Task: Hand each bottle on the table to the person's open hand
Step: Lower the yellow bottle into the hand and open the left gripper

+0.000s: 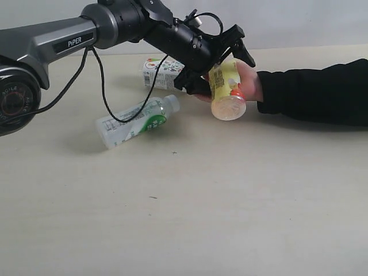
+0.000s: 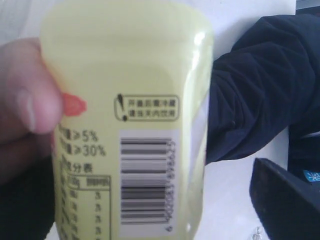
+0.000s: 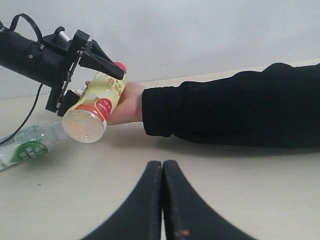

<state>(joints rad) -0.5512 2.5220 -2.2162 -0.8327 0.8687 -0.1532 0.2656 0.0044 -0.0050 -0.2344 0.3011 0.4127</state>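
Observation:
The yellow bottle (image 1: 226, 86) (image 2: 130, 100) (image 3: 97, 107) lies in the person's open hand (image 1: 251, 80) (image 3: 127, 105), base toward the table's front; the thumb (image 2: 25, 110) presses its side. My left gripper (image 1: 221, 72) (image 3: 90, 90) is open around the bottle, and one finger (image 2: 285, 200) stands apart from it. The white-green bottle (image 1: 135, 122) (image 3: 22, 147) lies on the table (image 1: 230, 201) left of the hand. The squarish floral bottle (image 1: 164, 72) lies behind my left arm. The red-label bottle is out of view. My right gripper (image 3: 162, 165) is shut and empty, high over the table.
The person's black-sleeved arm (image 1: 316, 92) (image 3: 235, 110) reaches in from the right along the table's far side. A black cable (image 1: 106, 98) hangs from my left arm over the white-green bottle. A pale wall rises behind the table.

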